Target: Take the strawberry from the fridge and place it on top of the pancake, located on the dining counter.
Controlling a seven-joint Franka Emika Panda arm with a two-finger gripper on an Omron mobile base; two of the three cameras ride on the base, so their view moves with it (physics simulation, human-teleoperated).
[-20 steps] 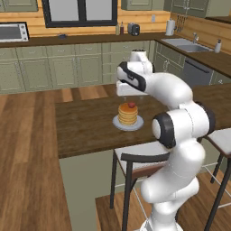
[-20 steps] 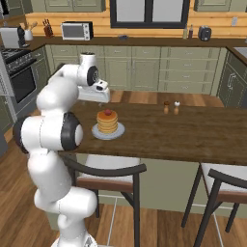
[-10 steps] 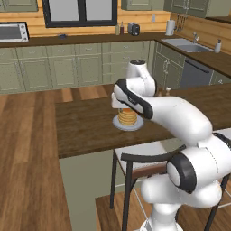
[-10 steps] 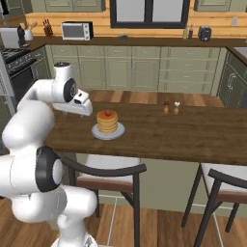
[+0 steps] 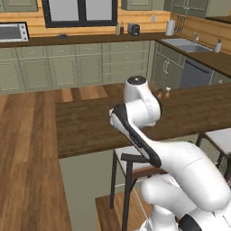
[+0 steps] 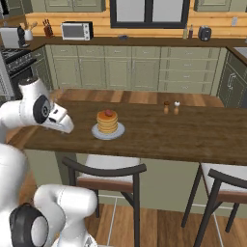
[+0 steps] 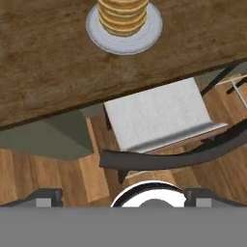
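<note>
A small red strawberry (image 6: 109,113) rests on top of the pancake (image 6: 107,123), a stack on a grey plate (image 6: 96,133) on the dark-brown dining counter (image 6: 159,135). My gripper (image 6: 66,125) hangs to the left of the plate, apart from it, near the counter's front edge. In the hand view the gripper (image 7: 123,197) is open and empty, with its fingertips (image 7: 46,196) wide apart at the bottom. The pancake (image 7: 123,14) and its plate (image 7: 103,38) sit at the top of that view. In the left base view my arm hides the stack on the dining counter (image 5: 85,126). The fridge is out of view.
Two small shakers (image 6: 171,107) stand on the counter to the right of the plate. A stool with a pale seat (image 7: 159,116) and a dark curved back (image 6: 107,169) stands under the counter's front edge, with another stool (image 6: 224,181) at the right. Green wall cabinets (image 6: 120,72) lie beyond.
My arm has swung away from above the pancake, leftwards in the right base view and towards the counter's front edge. The strawberry stays on the stack. The gripper remains open.
</note>
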